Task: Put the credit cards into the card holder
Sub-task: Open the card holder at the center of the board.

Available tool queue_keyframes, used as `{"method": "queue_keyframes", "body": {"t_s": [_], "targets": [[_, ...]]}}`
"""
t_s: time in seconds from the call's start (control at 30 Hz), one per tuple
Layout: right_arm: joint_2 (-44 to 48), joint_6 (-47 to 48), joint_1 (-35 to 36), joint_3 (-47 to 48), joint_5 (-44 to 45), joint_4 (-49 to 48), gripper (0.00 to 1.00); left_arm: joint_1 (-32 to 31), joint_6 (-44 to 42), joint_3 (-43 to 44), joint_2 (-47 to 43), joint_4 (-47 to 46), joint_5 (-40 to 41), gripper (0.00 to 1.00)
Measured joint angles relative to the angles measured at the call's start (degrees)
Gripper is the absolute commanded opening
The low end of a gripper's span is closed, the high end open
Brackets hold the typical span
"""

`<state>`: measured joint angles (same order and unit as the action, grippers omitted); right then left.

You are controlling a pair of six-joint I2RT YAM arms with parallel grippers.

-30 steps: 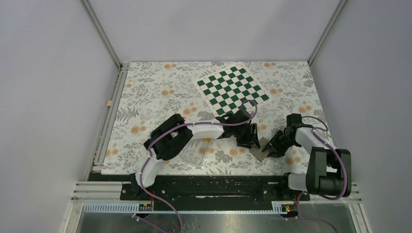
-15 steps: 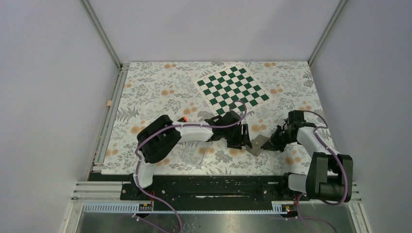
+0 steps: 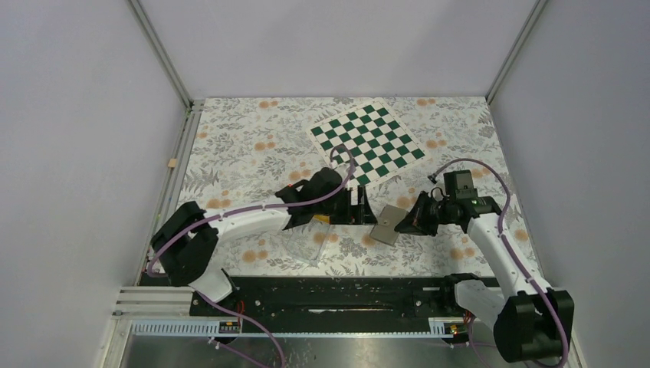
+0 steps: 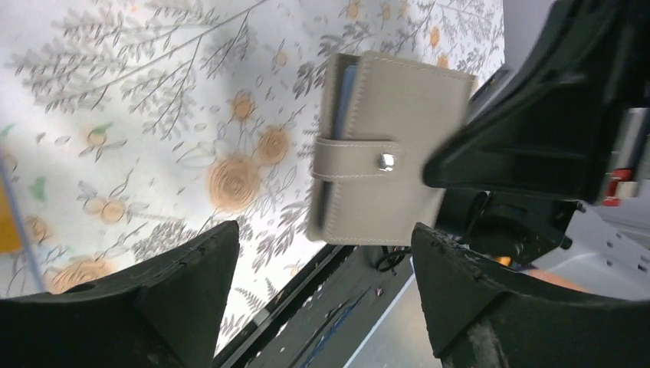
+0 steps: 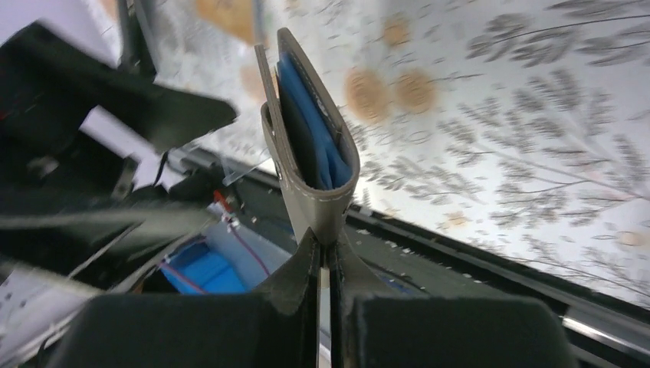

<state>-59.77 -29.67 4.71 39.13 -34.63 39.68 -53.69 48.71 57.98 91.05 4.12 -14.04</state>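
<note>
Closed grey rectangular folding card holder (image 4: 387, 157) with 1 stud, pinched at its edge by fingers of right gripper (image 5: 326, 257) over floral desk (image 4: 153, 92); left gripper (image 4: 320, 245) fingers spread wide.

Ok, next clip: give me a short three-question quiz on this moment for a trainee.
1. True or false: the wallet is folded shut.
2. Which gripper holds the wallet? A left, B right, C neither.
3. Fill in: the left gripper has its jaws standing ___.
Key: 1 true; 2 B, the right gripper pinches its edge; 3 open.
</note>
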Motion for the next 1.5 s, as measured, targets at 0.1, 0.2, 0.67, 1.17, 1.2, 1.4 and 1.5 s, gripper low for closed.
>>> {"method": "queue_keyframes", "body": {"t_s": [0.1, 0.2, 0.67, 1.17, 1.2, 1.4, 1.5], "targets": [[2.64, -1.57, 2.23, 0.00, -4.15, -0.90, 0.00, 1.75, 0.33, -6.36, -3.34, -3.69, -4.37, 0.84], [5.22, -3.41, 2.62, 0.02, -7.32, -2.19, 0.00, 3.37, 1.01, -9.84, -4.39, -7.96, -8.17, 0.84], [10.56, -10.34, 2.69, -0.02, -15.13, -8.35, 0.09, 4.52, 15.63, -17.38, -2.73, -42.49, -24.09, 0.00], [19.82, -13.11, 2.69, -2.91, -11.21, -9.86, 0.74, 4.66, 5.75, -17.51, -15.65, -26.95, -20.83, 0.00], [20.35, -14.19, 2.69, -3.76, -11.89, -11.34, 0.74, 4.66, 5.09, -17.51, -16.41, -26.64, -20.96, 0.00], [20.96, -22.08, 2.69, -8.55, -16.61, -24.50, 0.74, 4.66, 4.70, -17.53, -16.65, -27.91, -23.78, 0.00], [20.11, -25.00, 2.69, -9.51, -18.82, -29.79, 0.71, 4.66, 5.70, -17.62, -16.65, -31.17, -25.31, 0.00]]}}
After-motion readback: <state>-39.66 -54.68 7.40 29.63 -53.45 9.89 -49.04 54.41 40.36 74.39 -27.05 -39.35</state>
